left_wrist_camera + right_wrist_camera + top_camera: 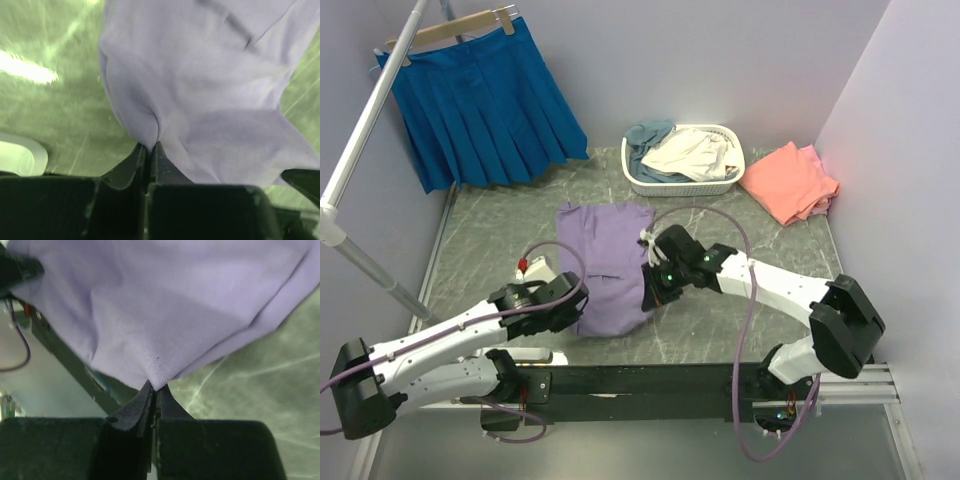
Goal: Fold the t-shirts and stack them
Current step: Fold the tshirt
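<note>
A lavender-purple t-shirt lies lengthwise in the middle of the table. My left gripper is shut on its near left edge, the cloth bunched into a pinch at the fingertips. At the near right edge, my right gripper is shut on a corner of the same shirt, with the cloth drawn into the fingertips. Folded coral-pink t-shirts lie at the back right. Cream-white and grey-blue t-shirts fill the basket.
A white lattice basket stands at the back centre. A bright blue pleated skirt hangs on a wooden hanger at the back left, beside a slanted white pole. A black rail runs along the near edge.
</note>
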`<action>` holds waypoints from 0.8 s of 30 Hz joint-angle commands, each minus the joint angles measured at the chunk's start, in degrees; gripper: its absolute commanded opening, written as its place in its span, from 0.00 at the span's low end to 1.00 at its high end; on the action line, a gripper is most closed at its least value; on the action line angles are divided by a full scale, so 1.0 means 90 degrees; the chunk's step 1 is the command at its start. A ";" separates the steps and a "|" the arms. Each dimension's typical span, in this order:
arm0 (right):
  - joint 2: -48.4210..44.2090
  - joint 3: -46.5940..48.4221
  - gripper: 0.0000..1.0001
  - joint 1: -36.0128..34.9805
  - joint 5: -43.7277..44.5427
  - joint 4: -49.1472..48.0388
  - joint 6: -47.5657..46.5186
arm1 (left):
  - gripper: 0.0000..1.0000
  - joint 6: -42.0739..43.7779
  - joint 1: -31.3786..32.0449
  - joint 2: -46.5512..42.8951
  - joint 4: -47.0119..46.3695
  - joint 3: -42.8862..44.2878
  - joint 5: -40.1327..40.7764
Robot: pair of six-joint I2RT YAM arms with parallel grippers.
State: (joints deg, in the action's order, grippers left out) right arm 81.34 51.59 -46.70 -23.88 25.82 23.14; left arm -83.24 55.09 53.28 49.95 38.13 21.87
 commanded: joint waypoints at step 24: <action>0.5062 0.6951 0.00 0.2102 -0.0257 0.1250 -0.1125 | 0.04 0.4229 -0.3777 0.4362 -0.4007 0.3155 0.0276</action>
State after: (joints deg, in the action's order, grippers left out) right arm 122.96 104.99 -29.56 -25.39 33.58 14.04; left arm -51.64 23.70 87.18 21.87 59.90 27.94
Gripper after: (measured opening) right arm 0.016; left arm 0.109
